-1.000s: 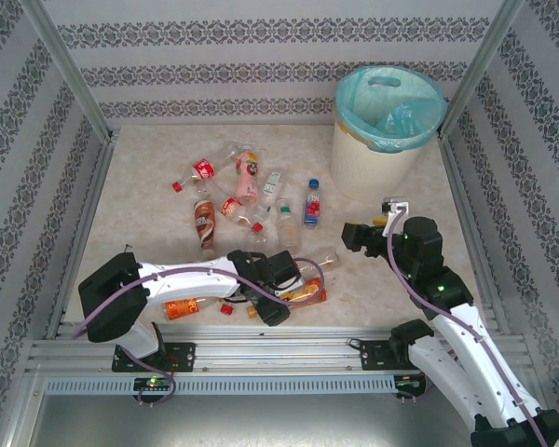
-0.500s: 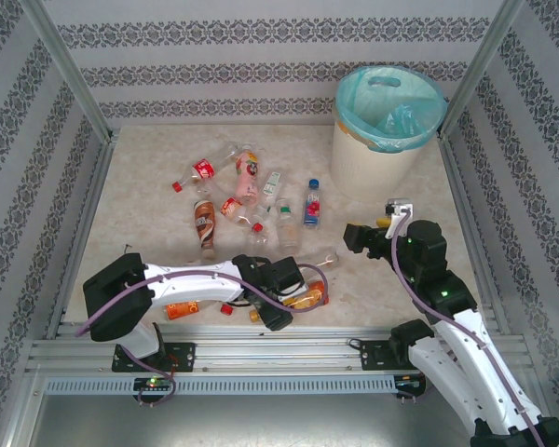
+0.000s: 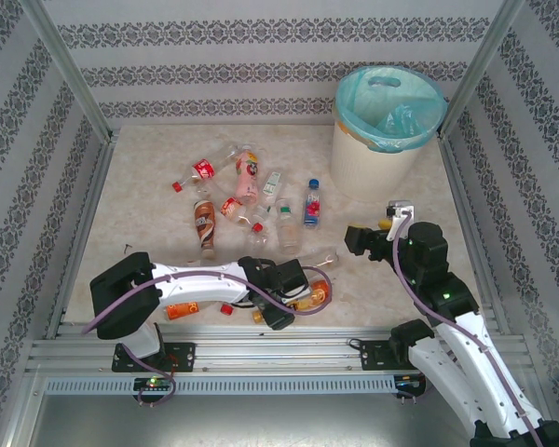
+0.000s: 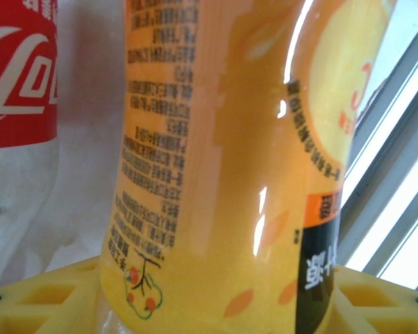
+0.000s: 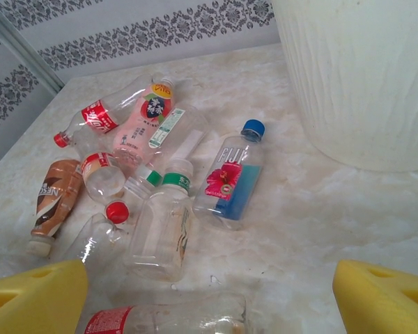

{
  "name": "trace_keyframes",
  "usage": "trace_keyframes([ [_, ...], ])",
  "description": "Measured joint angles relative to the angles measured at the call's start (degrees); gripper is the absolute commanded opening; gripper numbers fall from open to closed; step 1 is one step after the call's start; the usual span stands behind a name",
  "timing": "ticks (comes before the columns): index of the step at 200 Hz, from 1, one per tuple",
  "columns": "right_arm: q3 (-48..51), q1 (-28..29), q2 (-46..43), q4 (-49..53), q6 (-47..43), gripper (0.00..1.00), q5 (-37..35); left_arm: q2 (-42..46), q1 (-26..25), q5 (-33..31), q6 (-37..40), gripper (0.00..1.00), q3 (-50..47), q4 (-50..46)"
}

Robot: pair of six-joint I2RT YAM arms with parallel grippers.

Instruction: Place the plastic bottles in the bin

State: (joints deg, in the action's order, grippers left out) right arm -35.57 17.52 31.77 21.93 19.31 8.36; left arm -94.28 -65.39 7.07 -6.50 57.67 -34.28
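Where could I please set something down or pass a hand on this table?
Bare table lies between the left wall and the bottles, and before the bin right of the blue-capped bottle. The middle cluster and the near edge, where the left gripper clasps an orange bottle, are crowded.

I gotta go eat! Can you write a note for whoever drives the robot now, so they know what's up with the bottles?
Left gripper: pads squeezed on the orange bottle, low at the table's front edge, not lifted.
Right gripper: open, empty, near the bin.
Other bottles: about ten lie loose, mostly heaped mid-table.
Done: something clear in the bag, maybe bottles.
Left: bin the orange one, then the rest.
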Motion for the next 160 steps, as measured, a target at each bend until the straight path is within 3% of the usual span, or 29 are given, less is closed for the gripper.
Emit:
trace_keyframes([
  [39,-3.76,0.00,-1.55,1.57,-0.15,0.91,0.63,8.66,-0.22,4.44,0.50,0.59,0.09,0.22],
  [67,-7.58,0.00,-3.17,-0.74,-0.39,0.93,5.84,17.92,-0.24,5.75,2.10,0.62,0.52,3.87],
  [160,-11.41,2.16,-2.80,-21.35,0.02,0.98,29.66,26.88,-0.13,-5.88,9.03,0.64,-6.19,32.96],
])
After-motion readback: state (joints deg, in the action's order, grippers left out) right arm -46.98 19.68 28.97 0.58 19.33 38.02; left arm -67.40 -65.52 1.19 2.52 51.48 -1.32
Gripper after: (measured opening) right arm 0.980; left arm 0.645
